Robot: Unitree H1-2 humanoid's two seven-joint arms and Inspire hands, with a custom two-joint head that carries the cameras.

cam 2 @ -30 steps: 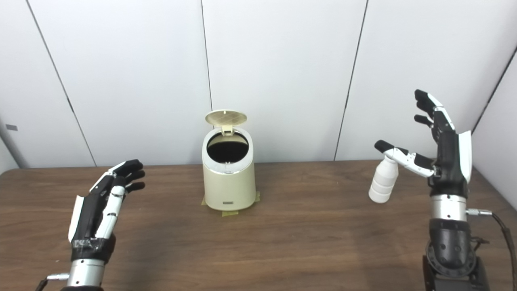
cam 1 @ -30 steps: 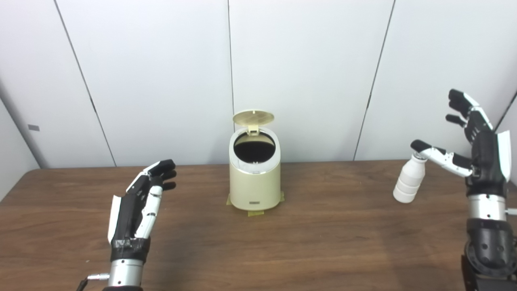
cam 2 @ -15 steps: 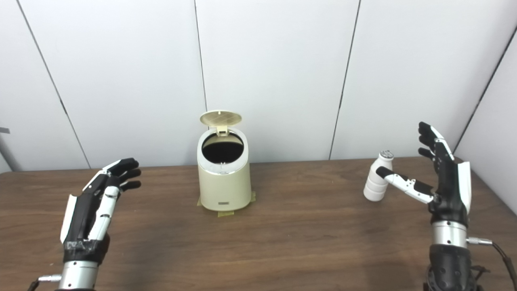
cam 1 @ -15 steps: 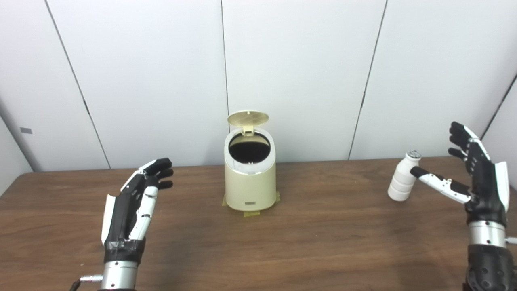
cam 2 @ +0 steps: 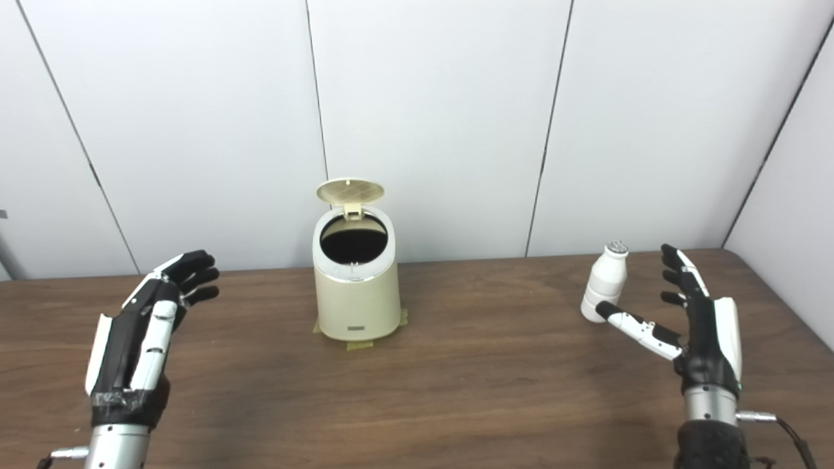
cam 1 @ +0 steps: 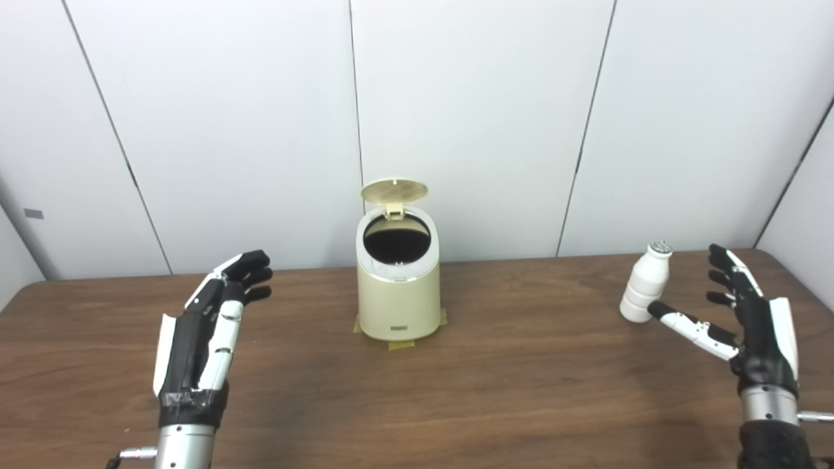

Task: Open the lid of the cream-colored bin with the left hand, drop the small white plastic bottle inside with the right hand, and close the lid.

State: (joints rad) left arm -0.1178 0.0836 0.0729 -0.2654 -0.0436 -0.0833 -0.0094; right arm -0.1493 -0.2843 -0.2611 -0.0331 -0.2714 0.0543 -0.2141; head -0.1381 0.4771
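Bottle (cam 1: 644, 283) stands upright on the desk (cam 1: 521, 391), far right side, well apart from the bin (cam 1: 398, 290). Right robot hand (cam 1: 746, 319) sits just beside it on its right: fingers spread, holding nothing, thumb (cam 1: 684, 322) stretched out toward the bottle's base. Can't tell if the thumb tip touches the base; it overlaps it in both views.

Bottle: small, white, plastic-looking, ribbed lower body, narrower neck, silvery cap on top. No readable label.

Bin: cream, smooth, round, slightly tapered, shiny band around the top rim. Lid (cam 1: 394, 191) is flipped up on its rear hinge, round, with a fine grid texture on the underside. Opening is dark inside. Small dark plate low on the front; text too small to read. Yellowish tape bits (cam 1: 399, 343) show under the base, on the desk.

Left robot hand (cam 1: 205, 332) hangs over the desk's left side, well apart from the bin, fingers curled forward and close together, holding nothing.

Desk is dark brown wood grain. White panelled wall (cam 1: 488, 117) behind.
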